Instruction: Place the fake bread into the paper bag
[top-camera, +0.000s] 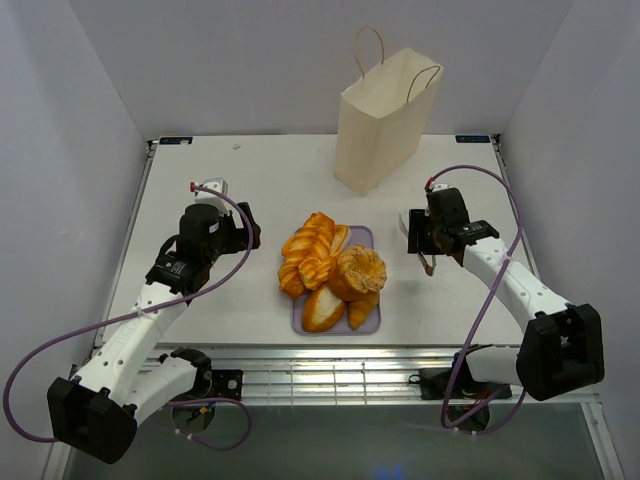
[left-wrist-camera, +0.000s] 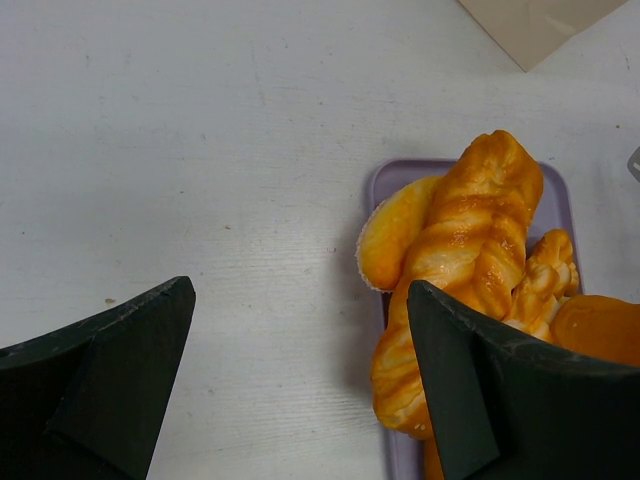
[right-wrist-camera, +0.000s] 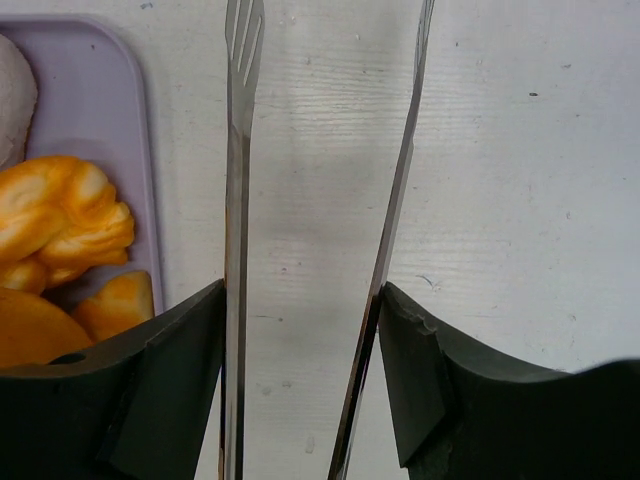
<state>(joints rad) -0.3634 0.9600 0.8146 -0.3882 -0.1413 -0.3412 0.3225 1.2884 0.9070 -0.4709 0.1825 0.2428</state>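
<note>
Several glossy golden-orange breads (top-camera: 330, 275) lie piled on a lilac tray (top-camera: 362, 238) at the table's middle. The cream paper bag (top-camera: 385, 120) stands upright at the back, right of centre. My left gripper (top-camera: 245, 232) is open and empty, over the table just left of the tray. In the left wrist view a braided loaf (left-wrist-camera: 470, 250) lies beside the right finger of my left gripper (left-wrist-camera: 300, 380). My right gripper (top-camera: 425, 245), right of the tray, is part open around metal tongs (right-wrist-camera: 238, 200) whose two arms point ahead, spread apart.
The bag's bottom corner (left-wrist-camera: 540, 25) shows at the top of the left wrist view. The tray's edge (right-wrist-camera: 90, 90) with bread on it (right-wrist-camera: 60, 215) lies left of the tongs in the right wrist view. White walls enclose the table.
</note>
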